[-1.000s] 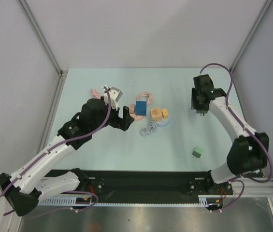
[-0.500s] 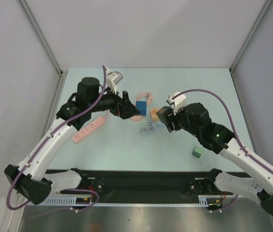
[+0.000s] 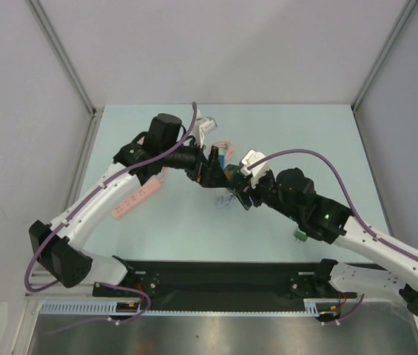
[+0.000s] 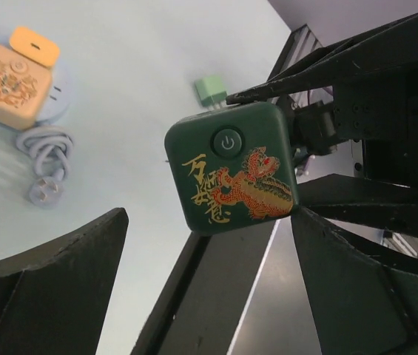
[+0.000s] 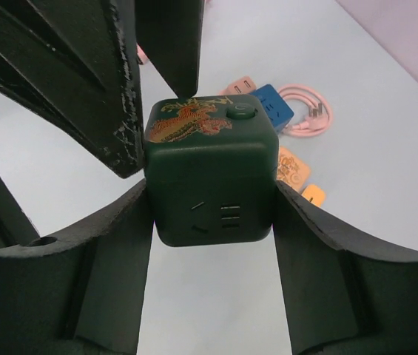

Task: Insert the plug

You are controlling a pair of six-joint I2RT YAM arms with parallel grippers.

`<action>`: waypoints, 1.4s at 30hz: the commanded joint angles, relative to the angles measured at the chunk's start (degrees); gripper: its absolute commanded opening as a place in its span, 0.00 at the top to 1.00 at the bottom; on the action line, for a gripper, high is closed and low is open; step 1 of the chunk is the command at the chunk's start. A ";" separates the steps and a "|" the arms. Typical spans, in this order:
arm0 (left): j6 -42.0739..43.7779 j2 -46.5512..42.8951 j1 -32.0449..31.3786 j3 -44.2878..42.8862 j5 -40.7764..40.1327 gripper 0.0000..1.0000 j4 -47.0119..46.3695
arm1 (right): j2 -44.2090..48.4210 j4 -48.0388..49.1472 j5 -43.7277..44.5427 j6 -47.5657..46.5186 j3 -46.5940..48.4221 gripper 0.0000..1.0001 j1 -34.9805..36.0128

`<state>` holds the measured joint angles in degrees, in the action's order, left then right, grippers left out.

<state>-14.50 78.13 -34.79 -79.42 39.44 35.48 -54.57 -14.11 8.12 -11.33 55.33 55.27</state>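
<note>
Clamping the green cube socket (image 5: 210,174), right claw (image 5: 210,201); left claw (image 4: 209,222) spread wide.

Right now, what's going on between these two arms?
The right gripper is clamped on a dark green cube socket with a dragon print, holding it over the middle of the table. The left gripper faces it with jaws wide open, holding nothing. The socket face in the right wrist view is empty, so no plug is in yet. An orange cube, a blue cube and a pink power strip lie nearby.
</note>
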 commanded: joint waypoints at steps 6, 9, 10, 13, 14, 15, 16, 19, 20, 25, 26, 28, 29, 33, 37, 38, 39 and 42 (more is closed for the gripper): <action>0.18 3.34 -0.37 -4.61 0.02 0.05 0.55 | -1.07 7.69 1.98 -3.52 -0.23 1.00 3.09; 0.18 4.31 -0.37 -4.52 0.64 0.07 0.55 | -1.51 8.04 2.16 -3.78 -0.14 1.00 3.53; 0.18 4.49 -0.37 -4.43 0.81 0.09 0.55 | -1.60 8.22 2.08 -3.96 -0.22 1.00 3.53; 0.35 4.93 -0.37 -4.17 1.43 0.11 0.46 | -1.86 8.31 2.43 -4.22 -0.14 1.00 3.62; 0.35 4.93 -0.37 -3.99 1.43 0.11 0.64 | -1.95 8.31 2.43 -4.31 -0.14 1.00 3.71; 0.44 5.10 -0.37 -3.99 1.69 0.12 0.64 | -2.21 8.22 2.34 -4.40 -0.14 1.00 3.80; 0.44 5.28 -0.37 -3.90 1.78 0.14 0.64 | -2.30 8.22 2.34 -4.49 -0.14 1.00 3.80; 0.53 5.98 -0.46 -3.47 3.62 0.20 0.64 | -2.65 8.57 2.25 -4.49 -0.40 1.00 3.89; 0.53 6.24 -0.37 -3.03 4.58 0.21 0.64 | -2.74 8.57 1.99 -4.57 -0.40 1.00 3.89; 1.14 6.95 -0.37 -0.74 9.07 0.46 0.64 | -3.44 9.19 1.55 -4.75 -0.93 1.00 3.89; 1.40 6.69 -0.46 -0.22 9.07 0.51 1.07 | -3.35 9.27 1.55 -4.84 -1.36 1.00 3.89; 1.76 6.60 -0.46 -0.04 9.77 0.69 1.86 | -3.18 9.71 1.11 -5.19 -1.80 1.00 3.80; 1.93 7.12 -0.46 -0.21 10.13 0.74 2.30 | -3.18 9.80 0.93 -5.28 -2.15 1.00 3.80; 1.23 9.23 -0.46 -0.65 13.38 0.33 3.79 | -3.53 9.36 0.76 -6.51 -2.68 1.00 3.89; 1.93 9.76 -0.46 -0.65 11.71 0.24 5.82 | -3.27 9.36 0.67 -7.65 -2.95 1.00 4.06; 1.76 9.85 -0.46 -0.39 10.41 0.24 6.17 | -3.35 9.45 0.67 -7.83 -3.04 1.00 4.15; 1.84 10.02 -0.46 -0.39 9.61 0.24 6.61 | -3.44 9.28 0.84 -8.00 -2.95 1.00 4.15; 2.28 10.47 -0.46 -0.48 9.25 0.30 7.76 | -3.35 9.36 0.41 -8.09 -3.12 1.00 4.24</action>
<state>-14.37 88.29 -35.03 -79.88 48.42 41.56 -58.61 -10.35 9.06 -18.13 51.53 59.07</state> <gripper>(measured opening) 0.728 0.637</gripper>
